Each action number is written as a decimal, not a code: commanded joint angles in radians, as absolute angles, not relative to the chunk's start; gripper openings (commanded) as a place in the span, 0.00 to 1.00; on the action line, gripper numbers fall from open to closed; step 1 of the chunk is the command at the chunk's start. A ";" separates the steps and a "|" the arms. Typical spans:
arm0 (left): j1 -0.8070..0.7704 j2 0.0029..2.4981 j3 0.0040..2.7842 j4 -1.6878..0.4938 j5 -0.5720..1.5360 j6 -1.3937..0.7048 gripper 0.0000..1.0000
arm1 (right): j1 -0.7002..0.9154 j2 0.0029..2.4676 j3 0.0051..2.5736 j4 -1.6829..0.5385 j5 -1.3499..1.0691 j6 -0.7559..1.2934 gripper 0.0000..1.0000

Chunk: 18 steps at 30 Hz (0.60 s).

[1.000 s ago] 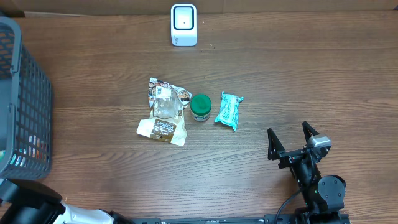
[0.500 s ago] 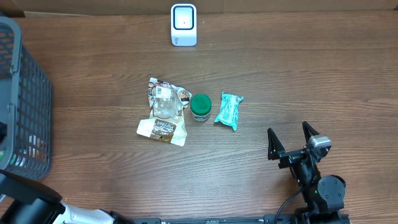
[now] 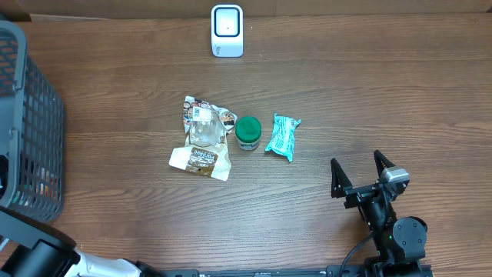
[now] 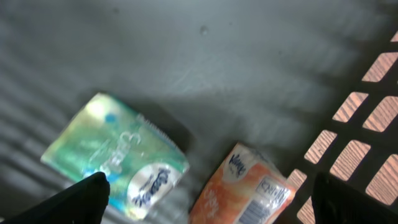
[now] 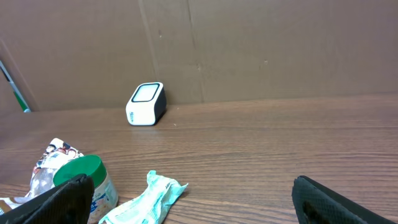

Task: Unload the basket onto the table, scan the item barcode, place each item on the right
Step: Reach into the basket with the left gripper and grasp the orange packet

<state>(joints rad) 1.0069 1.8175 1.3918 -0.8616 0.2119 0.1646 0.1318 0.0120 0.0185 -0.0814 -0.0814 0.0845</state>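
Note:
In the left wrist view my left gripper (image 4: 208, 193) hangs open inside the dark mesh basket (image 4: 360, 143), low over two tissue packs on its floor. A green pack (image 4: 115, 155) lies at the left. An orange pack (image 4: 249, 190) lies at the right, with a barcode on its near end. Neither finger touches a pack. The white barcode scanner (image 3: 227, 31) stands at the table's far edge, its window facing up. My right gripper (image 3: 355, 158) rests open at the front right, holding nothing. The scanner (image 5: 145, 103) also shows left of centre in the right wrist view.
The basket (image 3: 34, 100) fills the table's left edge. At mid-table lie a crumpled snack bag (image 3: 201, 140), a green-lidded jar (image 3: 247, 132) and a teal packet (image 3: 283, 137). A cardboard wall (image 5: 249, 50) stands behind the scanner.
My left arm has moved down into the basket and its jaws have narrowed a little. The right arm and the table items have not moved.

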 commanded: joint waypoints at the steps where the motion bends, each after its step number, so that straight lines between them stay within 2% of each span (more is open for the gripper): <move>1: 0.994 1.858 1.367 -0.847 0.263 0.225 0.91 | 0.136 0.003 0.008 -0.077 -0.084 0.081 1.00; 8: 0.994 1.919 1.367 -0.842 0.263 0.225 0.91 | 0.136 0.003 0.008 -0.077 -0.084 0.081 1.00; 10: 0.994 1.927 1.367 -0.836 0.262 0.225 0.88 | 0.136 0.003 0.008 -0.077 -0.084 0.081 1.00; 18: 0.994 1.930 1.367 -0.809 0.251 0.225 0.54 | 0.136 0.003 0.008 -0.077 -0.084 0.081 1.00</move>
<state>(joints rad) 1.0012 1.9141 1.3796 -0.8143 0.2436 0.2169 0.1318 0.0120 0.0185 -0.0814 -0.0814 0.0845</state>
